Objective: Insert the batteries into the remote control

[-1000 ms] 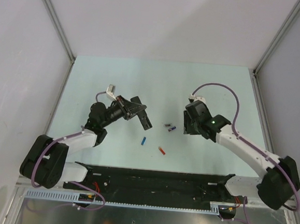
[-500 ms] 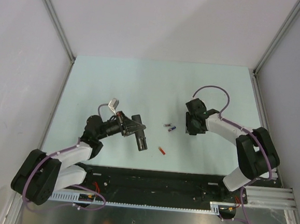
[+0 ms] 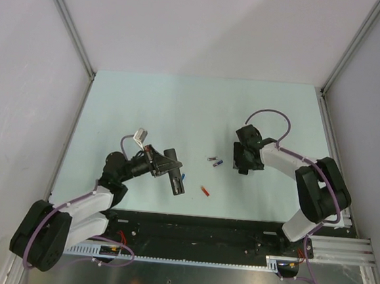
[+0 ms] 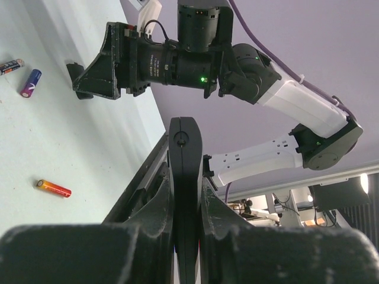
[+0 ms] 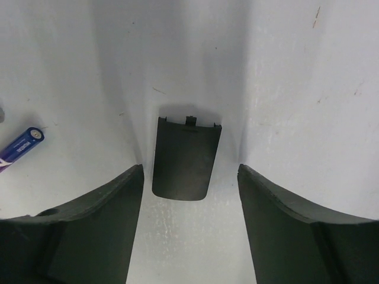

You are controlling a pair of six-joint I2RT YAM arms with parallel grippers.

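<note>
Left end effector (image 3: 166,167) is pressed together on the remote control (image 3: 175,176) and pinches it by its flat faces; in the left wrist view the thin edge of the bar stands straight up between the two fingers (image 4: 155,204). I take the red-orange battery (image 3: 204,191) as the landmark. The remote control is to the left of it, slanted, with its lower end near this battery but apart from it; I cannot tell if that end touches the tabletop (image 3: 199,103). A blue battery (image 3: 182,177) shows only a little at the right edge of the remote control, so it lies between the bar and the red-orange battery. Farther from the arm bases than the red-orange battery, and slightly to its right, a silvery battery (image 3: 211,159) and a dark bluish battery (image 3: 218,162) lie close together. Right of this pair, and well apart from the red-orange battery, the right end effector (image 3: 244,162) is low over the tabletop with its fingers (image 5: 89,236) spread. Between them a flat black cover plate (image 5: 186,157) lies on the surface, with a gap to each finger. Beyond the red-orange battery the pale tabletop runs a long way to the back wall (image 3: 205,31) and to the side walls with their metal frame posts. On the near side of the red-orange battery there is only a narrow strip of tabletop before the black rail (image 3: 190,224) that carries the arm bases.
</note>
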